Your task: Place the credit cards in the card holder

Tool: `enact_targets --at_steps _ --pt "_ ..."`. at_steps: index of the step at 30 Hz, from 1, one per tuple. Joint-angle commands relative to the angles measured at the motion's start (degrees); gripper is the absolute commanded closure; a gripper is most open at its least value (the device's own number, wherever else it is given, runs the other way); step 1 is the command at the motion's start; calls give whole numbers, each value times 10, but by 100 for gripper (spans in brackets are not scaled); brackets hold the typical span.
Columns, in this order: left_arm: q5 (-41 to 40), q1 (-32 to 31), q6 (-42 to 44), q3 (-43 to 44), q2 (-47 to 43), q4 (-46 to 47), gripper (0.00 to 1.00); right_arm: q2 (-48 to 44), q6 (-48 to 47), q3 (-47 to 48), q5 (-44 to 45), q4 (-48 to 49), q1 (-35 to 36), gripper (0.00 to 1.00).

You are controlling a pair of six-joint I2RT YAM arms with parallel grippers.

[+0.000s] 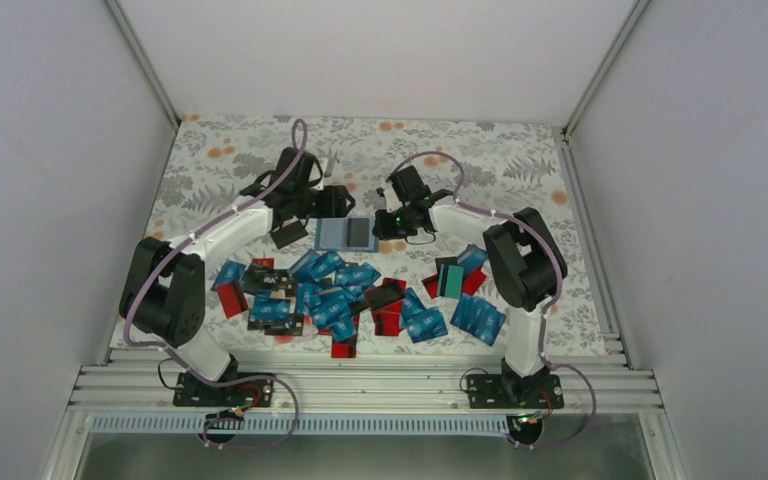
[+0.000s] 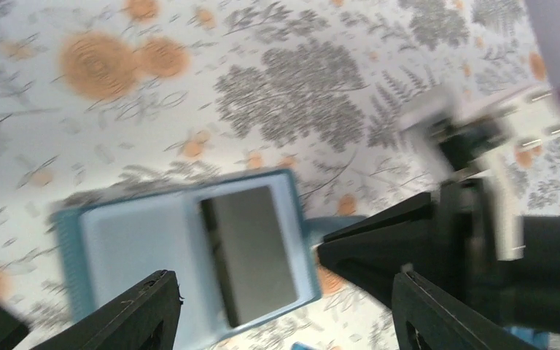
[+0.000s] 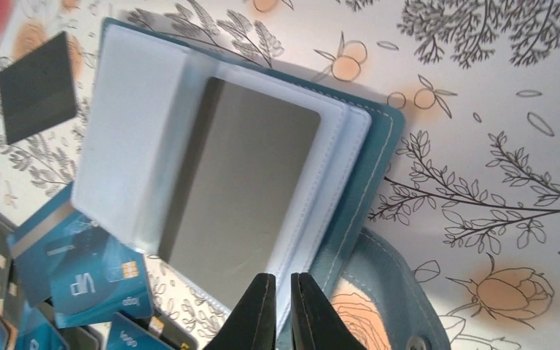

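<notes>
Card holder [image 3: 140,131] open; snap strap [image 3: 394,292] clear only from right wrist.

The card holder [image 3: 379,168] has a teal cover that looks like smooth leather, with fine stitching. Its inner sleeves [image 3: 138,124] are pale, shiny plastic. At its 5 o'clock, the tab carries a small snap [image 3: 415,341] that looks like metal. The credit cards [image 3: 95,281] are glossy plastic. The table [image 3: 481,109] has a matt printed cover. The fingers [image 3: 259,313] of the right end effector [image 3: 283,281] are matt black plastic.

The right fingers [image 3: 257,317] sit closed at the open card holder's [image 3: 138,109] edge, 1 grey card [image 3: 240,182] inside.
</notes>
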Motion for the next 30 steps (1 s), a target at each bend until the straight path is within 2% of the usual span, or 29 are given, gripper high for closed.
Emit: enact_targets --at_steps 1,14,30 --pt "-14 26 39 -52 -25 -20 27 -35 -6 20 -7 -14 0 92" --pt "14 81 61 -132 -3 30 29 -2 4 45 -60 -2 0 91" --pt "65 100 95 -101 89 106 28 35 1 19 -28 12 -7 91"
